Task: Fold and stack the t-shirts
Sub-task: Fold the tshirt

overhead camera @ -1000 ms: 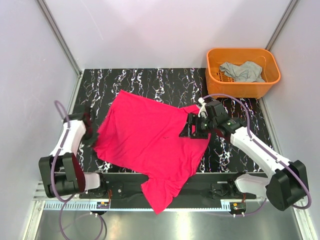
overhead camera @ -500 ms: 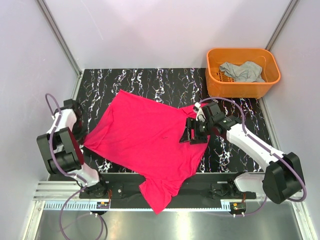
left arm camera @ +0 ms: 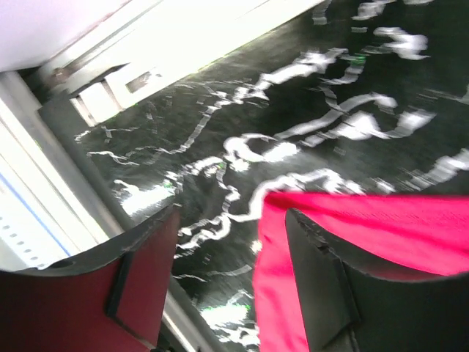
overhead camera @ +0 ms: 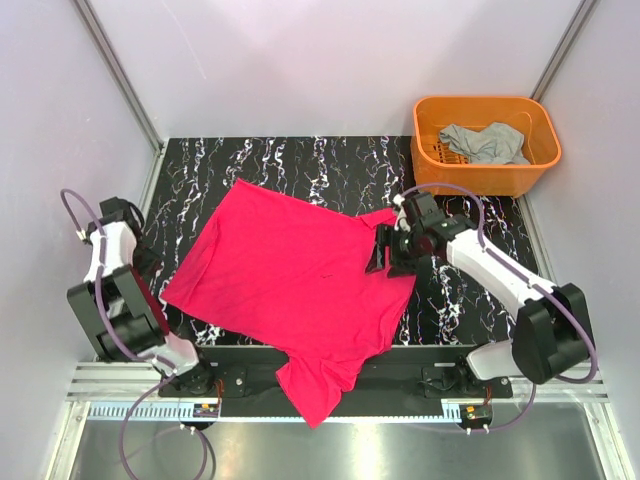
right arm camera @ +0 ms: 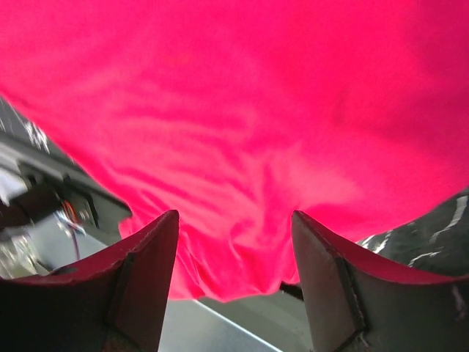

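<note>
A red t-shirt (overhead camera: 295, 280) lies spread on the black marbled table (overhead camera: 300, 160), one end hanging over the near edge. My left gripper (overhead camera: 145, 262) is at the shirt's left corner. In the left wrist view it (left arm camera: 233, 216) stands open, and the red cloth (left arm camera: 381, 227) lies on the table by the right finger, not between the jaws. My right gripper (overhead camera: 385, 255) hovers over the shirt's right edge. In the right wrist view it (right arm camera: 233, 216) is open above the red cloth (right arm camera: 234, 110), holding nothing. A grey t-shirt (overhead camera: 485, 143) lies crumpled in the basket.
The orange basket (overhead camera: 540, 165) stands at the table's back right corner. Metal frame posts and pale walls close in both sides. A metal rail (overhead camera: 330, 410) runs along the near edge below the arm bases.
My left gripper pulled the shirt's left corner outward to the left, then opened and let it go. The right gripper stayed open over the shirt's right edge and shifted slightly.
</note>
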Motion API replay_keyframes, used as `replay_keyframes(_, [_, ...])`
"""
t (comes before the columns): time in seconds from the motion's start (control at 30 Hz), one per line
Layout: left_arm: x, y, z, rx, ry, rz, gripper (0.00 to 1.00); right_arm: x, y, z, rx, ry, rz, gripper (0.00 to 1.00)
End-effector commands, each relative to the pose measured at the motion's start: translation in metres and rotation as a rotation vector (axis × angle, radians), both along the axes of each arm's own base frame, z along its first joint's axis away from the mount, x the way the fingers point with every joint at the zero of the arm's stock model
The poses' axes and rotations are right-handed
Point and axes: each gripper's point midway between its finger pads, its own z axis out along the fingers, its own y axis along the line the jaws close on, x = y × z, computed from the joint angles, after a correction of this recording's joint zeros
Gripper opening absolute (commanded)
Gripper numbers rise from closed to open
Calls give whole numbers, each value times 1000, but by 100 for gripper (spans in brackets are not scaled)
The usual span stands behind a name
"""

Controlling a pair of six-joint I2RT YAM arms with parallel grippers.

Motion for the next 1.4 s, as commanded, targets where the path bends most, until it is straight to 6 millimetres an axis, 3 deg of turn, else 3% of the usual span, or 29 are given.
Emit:
replay_keyframes(0.0, [24,-30,27,-73,-182,-72,65,37,-18,12,-39,-62,-88,69])
replay_keyframes(0.2, [83,-112,48,-213,-407,-349,62,71,-40,9,-60,-61,-150,68])
replay_keyframes(0.23, [92,-134,50,-273,-436,-406,62,74,-42,7,-69,-57,-156,68])
replay_keyframes(0.33, [125,-167,47,-360,-478,-516,61,87,-51,6,-89,-64,-186,69])
replay_keyframes(0.37, [134,-171,34,-379,-445,-528,61,92,-55,4,-94,-60,-205,69])
replay_keyframes(0.43, [156,-184,39,-395,-462,-578,61,102,-61,8,-116,-80,-233,69])
replay_keyframes(0.47, [169,-187,27,-407,-453,-582,61,106,-64,8,-124,-85,-247,69])
replay_keyframes(0.53, [192,-195,30,-415,-488,-601,57,117,-66,14,-139,-116,-261,69])
replay_keyframes(0.6, [207,-196,11,-447,-465,-580,54,128,-72,18,-173,-149,-286,69])
replay_keyframes(0.63, [219,-198,15,-455,-485,-572,49,134,-79,20,-204,-169,-311,69])
replay_keyframes(0.67, [223,-199,2,-474,-461,-563,45,138,-82,19,-222,-178,-320,69])
replay_keyframes(0.73, [238,-201,9,-474,-495,-561,41,150,-88,21,-257,-222,-333,68])
replay_keyframes(0.83, [262,-203,22,-479,-567,-553,50,166,-104,21,-338,-270,-366,67])
replay_keyframes(0.9, [278,-200,19,-469,-574,-531,58,178,-108,16,-380,-288,-350,66])
replay_keyframes(1.03, [302,-193,25,-440,-613,-466,59,199,-106,20,-381,-325,-349,66])
replay_keyframes(1.13, [317,-191,18,-459,-625,-356,57,214,-106,19,-382,-319,-413,61])
replay_keyframes(1.27, [330,-197,0,-534,-636,-171,56,223,-109,23,-319,-273,-682,63])
replay_keyframes(1.37, [346,-204,-2,-583,-669,-86,55,226,-114,20,-306,-257,-799,66])
